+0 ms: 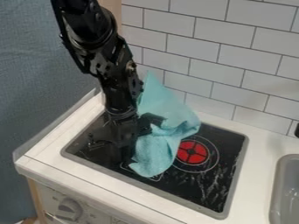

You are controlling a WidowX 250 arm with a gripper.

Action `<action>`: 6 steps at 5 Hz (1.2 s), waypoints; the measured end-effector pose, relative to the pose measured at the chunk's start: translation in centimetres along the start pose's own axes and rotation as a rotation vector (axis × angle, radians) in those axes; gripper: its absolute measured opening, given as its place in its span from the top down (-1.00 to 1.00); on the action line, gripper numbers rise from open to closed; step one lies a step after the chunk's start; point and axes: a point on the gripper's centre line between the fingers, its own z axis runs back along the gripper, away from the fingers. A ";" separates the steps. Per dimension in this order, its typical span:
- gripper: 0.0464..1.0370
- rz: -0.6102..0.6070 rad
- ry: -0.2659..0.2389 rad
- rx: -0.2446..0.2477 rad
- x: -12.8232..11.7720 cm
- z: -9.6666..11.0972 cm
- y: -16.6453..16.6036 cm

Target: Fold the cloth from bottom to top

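Note:
My black gripper point(123, 129) hangs over the left half of the black stove top point(219, 186), dark against dark. Right beside it, on its right side, is the light blue cloth point(165, 109), crumpled and partly raised. One corner of the cloth points up in front of the tiled wall, and its lower end lies on the stove top near the front. A dark part of the gripper overlaps the cloth's middle at its left edge. Whether the cloth is held there is unclear.
A red burner disc point(192, 152) lies just right of the cloth. The white counter point(261, 135) surrounds the stove top, with a grey sink point(281, 188) at the far right. Behind stands the tiled wall point(225, 65); a knob point(70, 209) is on the front panel.

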 end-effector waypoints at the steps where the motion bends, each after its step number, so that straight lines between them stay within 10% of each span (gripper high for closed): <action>1: 0.92 -0.003 -0.040 0.005 1.0 1.0 -1.0; 6: 0.98 0.183 -0.009 0.176 0.0 8.2 1.3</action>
